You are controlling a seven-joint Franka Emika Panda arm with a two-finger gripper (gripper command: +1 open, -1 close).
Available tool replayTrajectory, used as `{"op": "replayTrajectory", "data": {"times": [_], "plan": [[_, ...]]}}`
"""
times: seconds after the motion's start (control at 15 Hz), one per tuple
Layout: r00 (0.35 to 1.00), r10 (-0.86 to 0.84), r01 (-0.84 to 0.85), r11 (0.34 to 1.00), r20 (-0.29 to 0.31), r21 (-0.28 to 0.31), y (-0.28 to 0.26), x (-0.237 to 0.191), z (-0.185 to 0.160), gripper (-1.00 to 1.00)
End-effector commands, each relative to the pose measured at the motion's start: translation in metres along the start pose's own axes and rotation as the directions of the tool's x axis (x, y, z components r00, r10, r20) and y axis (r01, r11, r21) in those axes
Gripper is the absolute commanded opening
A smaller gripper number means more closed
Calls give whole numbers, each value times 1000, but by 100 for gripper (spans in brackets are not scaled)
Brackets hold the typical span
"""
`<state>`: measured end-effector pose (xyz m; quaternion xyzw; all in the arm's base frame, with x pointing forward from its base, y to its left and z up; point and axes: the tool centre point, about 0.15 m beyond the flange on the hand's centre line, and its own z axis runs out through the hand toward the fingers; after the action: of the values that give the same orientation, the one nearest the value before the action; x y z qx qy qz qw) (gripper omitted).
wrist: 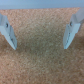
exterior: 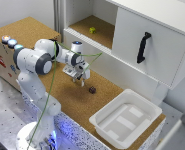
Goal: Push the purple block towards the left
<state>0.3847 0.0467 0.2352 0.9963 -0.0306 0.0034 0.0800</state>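
Note:
The purple block (exterior: 92, 90) is a tiny dark cube on the cork board (exterior: 72, 107), a little towards the exterior view's right of and nearer the camera than my gripper (exterior: 81, 81). The gripper hangs just above the cork, apart from the block. In the wrist view the gripper (wrist: 40, 46) is open, its two pale blue fingers (wrist: 9, 32) spread wide over bare cork with nothing between them. The block is out of the wrist view.
A white tray (exterior: 127, 117) sits on the cork at the exterior view's right. A white cabinet with a black-handled door (exterior: 143, 47) stands behind, and a small yellow-green block (exterior: 92, 30) lies on its open shelf. A box with buttons (exterior: 7, 50) stands at the left.

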Motion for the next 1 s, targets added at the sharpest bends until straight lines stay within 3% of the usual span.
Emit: {"op": "replayTrajectory", "data": {"times": [0.0, 0.33, 0.47, 0.53, 0.73, 0.93], "plan": [[993, 50, -55, 997, -109, -48, 64, -27, -66, 100], [997, 41, -38, 999, -72, 37, 155, 7, -55, 100], [994, 35, -26, 996, -100, 86, 176, 22, -46, 100], [994, 25, -12, 993, -109, 115, 183, 29, -40, -100], [992, -36, 50, 993, -122, 110, 194, 47, -2, -100], [983, -116, 127, 989, -143, 70, 187, 51, 22, -100]]}}
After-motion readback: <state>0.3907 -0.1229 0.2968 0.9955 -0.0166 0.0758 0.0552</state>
